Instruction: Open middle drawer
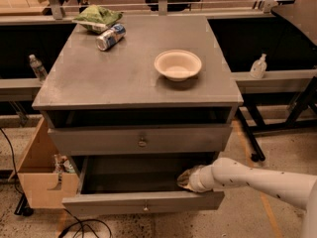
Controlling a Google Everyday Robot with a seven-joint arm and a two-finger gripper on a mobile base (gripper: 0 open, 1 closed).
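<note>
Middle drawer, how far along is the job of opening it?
Done: the middle drawer is pulled well out, its dark inside showing below the drawer above, which is shut.
In hand: the hand is inside the open drawer at its right end, just behind the front panel.
Left: probably little, perhaps a final pull, then lifting the hand clear.

A cream bowl (178, 64), tipped can (110, 36) and green bag (97, 17) lie on the cabinet top (124, 81); cardboard box (42, 185) beside.

You are working under dim warm overhead light; the gripper (188, 178) is sitting in deep shadow inside the open drawer (143, 202).
</note>
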